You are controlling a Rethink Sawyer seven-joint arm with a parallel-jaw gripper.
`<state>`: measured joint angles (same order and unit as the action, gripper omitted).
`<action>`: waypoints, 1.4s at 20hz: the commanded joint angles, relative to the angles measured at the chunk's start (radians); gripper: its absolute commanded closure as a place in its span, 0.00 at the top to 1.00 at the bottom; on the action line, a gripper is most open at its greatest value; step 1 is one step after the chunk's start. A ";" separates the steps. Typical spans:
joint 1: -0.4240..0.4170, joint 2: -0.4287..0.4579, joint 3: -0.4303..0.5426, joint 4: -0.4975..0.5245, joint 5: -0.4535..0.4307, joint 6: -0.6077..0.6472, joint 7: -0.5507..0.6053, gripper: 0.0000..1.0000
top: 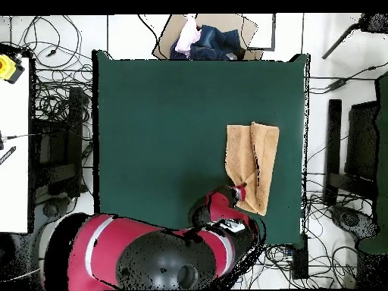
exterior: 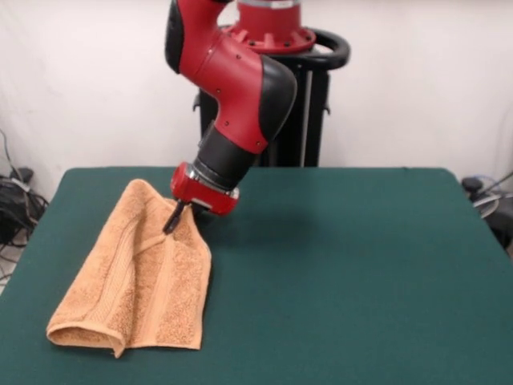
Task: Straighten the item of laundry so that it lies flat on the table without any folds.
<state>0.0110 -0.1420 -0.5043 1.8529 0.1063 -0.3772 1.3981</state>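
The peach towel (exterior: 136,277) lies folded lengthwise on the left part of the dark green table (exterior: 345,265). One long half is lapped over the other, and a folded end is at the near edge. In the overhead view the towel (top: 254,159) sits near the table's (top: 167,129) right edge. My gripper (exterior: 171,224) points down onto the towel's far part, with its fingers close together on a raised crease of the cloth. It also shows in the overhead view (top: 241,187) at the towel's lower end. The arm hides the towel's corner there.
The robot's pedestal (exterior: 304,104) stands behind the table's far edge. A cardboard box of clothes (top: 203,39) sits beyond the table's top edge in the overhead view. Cables (top: 53,98) lie on the floor around the table. A white bench (top: 14,136) stands at the left.
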 commanded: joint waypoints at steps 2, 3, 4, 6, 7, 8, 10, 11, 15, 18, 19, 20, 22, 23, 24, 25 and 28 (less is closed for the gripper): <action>0.016 0.034 0.302 0.031 -0.051 0.082 0.226 0.00; 0.017 0.034 0.301 0.031 -0.048 0.082 0.225 0.00; 0.019 0.034 0.300 0.032 -0.046 0.082 0.223 0.00; 0.021 0.033 0.300 0.034 -0.042 0.082 0.222 0.00; 0.022 0.032 0.299 0.034 -0.041 0.086 0.218 0.00; 0.025 0.032 0.297 0.034 -0.039 0.091 0.215 0.00; 0.026 0.026 0.303 0.038 -0.044 0.102 0.209 0.00; 0.019 0.016 0.315 0.041 -0.052 0.116 0.205 0.00; -0.003 -0.025 0.367 0.068 -0.078 0.150 0.203 0.00; 0.001 -0.043 0.386 0.082 -0.072 0.161 0.210 0.00; 0.005 -0.046 0.389 0.084 -0.069 0.162 0.210 0.00; 0.006 -0.048 0.392 0.086 -0.067 0.163 0.209 0.00; 0.005 -0.052 0.399 0.092 -0.073 0.161 0.202 0.00; 0.003 -0.053 0.402 0.095 -0.078 0.161 0.198 0.00; 0.003 -0.056 0.404 0.097 -0.082 0.165 0.194 0.00; 0.003 -0.057 0.405 0.098 -0.085 0.169 0.189 0.00; 0.004 -0.062 0.408 0.101 -0.090 0.178 0.177 0.00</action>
<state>-0.0043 -0.2582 -0.3652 1.9289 0.0759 -0.3706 1.3981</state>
